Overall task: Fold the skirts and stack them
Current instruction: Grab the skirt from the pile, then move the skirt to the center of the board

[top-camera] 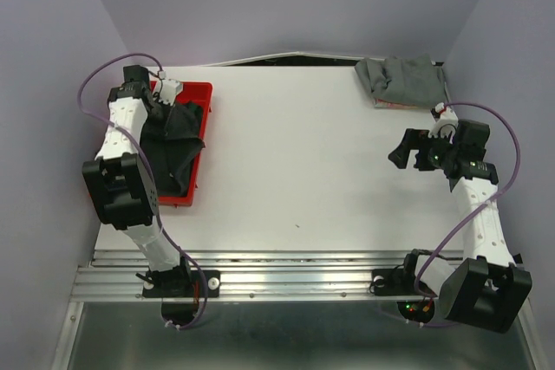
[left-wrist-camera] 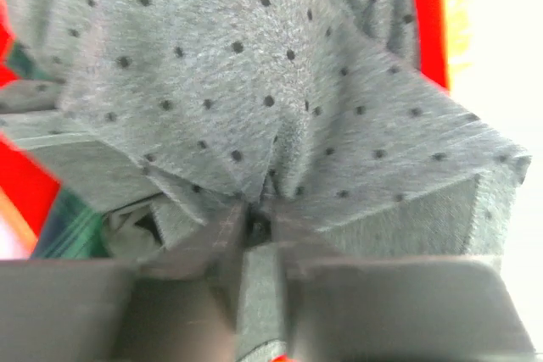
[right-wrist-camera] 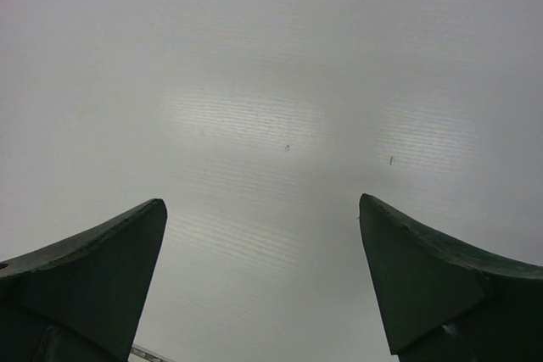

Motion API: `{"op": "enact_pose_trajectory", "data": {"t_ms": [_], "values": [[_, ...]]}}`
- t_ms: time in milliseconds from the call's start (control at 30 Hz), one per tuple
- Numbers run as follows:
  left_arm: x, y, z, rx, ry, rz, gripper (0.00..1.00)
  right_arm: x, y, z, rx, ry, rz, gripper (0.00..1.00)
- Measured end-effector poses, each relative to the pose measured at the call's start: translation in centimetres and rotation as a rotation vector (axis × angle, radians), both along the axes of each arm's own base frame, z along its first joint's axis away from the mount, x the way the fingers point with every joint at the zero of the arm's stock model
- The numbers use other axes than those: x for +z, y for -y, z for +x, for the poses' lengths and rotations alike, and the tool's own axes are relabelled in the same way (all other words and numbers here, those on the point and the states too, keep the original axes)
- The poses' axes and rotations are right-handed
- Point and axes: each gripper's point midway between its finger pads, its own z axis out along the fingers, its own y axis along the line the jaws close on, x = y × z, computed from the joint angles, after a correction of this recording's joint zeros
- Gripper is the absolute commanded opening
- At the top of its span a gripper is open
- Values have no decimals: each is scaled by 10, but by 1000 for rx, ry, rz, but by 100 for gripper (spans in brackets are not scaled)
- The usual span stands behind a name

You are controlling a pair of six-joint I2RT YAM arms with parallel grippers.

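Pinching a tuck of the dotted charcoal skirt (left-wrist-camera: 254,82), the left gripper (left-wrist-camera: 257,225) has both fingers pressed together on the cloth. The fabric puckers into folds right where they meet, and the tips themselves are blurred and half buried in it. This skirt fills most of the left wrist view and runs off the top and left edges, so its full outline cannot be made out. At the lower left of that view a sliver of the green-navy plaid skirt (left-wrist-camera: 64,231) peeks from under the dotted one, the rest of it covered. Strips of the red tray (left-wrist-camera: 422,6) show at the upper right and along the left edge.

In the overhead view the tray sits at the upper left of the table (top-camera: 295,153). The left arm lies across it, and the dark cloth inside reads as a single shadowy heap in which the two skirts cannot be told apart.

The plain grey skirt (top-camera: 403,80) lies folded at the upper right corner of the table, well apart from the tray.

The right gripper (right-wrist-camera: 261,203) hangs over bare tabletop at the right of the overhead view. Its fingers are spread wide with nothing between them, and their bases are cut off by the bottom of its wrist view.
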Motion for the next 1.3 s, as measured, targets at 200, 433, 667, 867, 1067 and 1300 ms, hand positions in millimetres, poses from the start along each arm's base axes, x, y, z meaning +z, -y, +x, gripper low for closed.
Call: {"op": "enact_pose_trajectory", "data": {"t_ms": [200,433,667,867,1067,1300], "values": [[43,6,15,-19,112,-28,0,2,-1,0,4,6,2,100],[173,19,75,-88,428,-36,0,4,-1,0,6,18,2,100],[269,139,81,-354,693,-82,0,9,-5,3,19,36,23,100],[293,224,41,-544,783,-291,0,12,-10,5,37,48,50,100],[376,257,-9,-664,1009,-507,0,20,-19,8,79,79,98,100],[382,291,-82,-861,1027,-734,0,26,-30,12,125,94,166,100]]}}
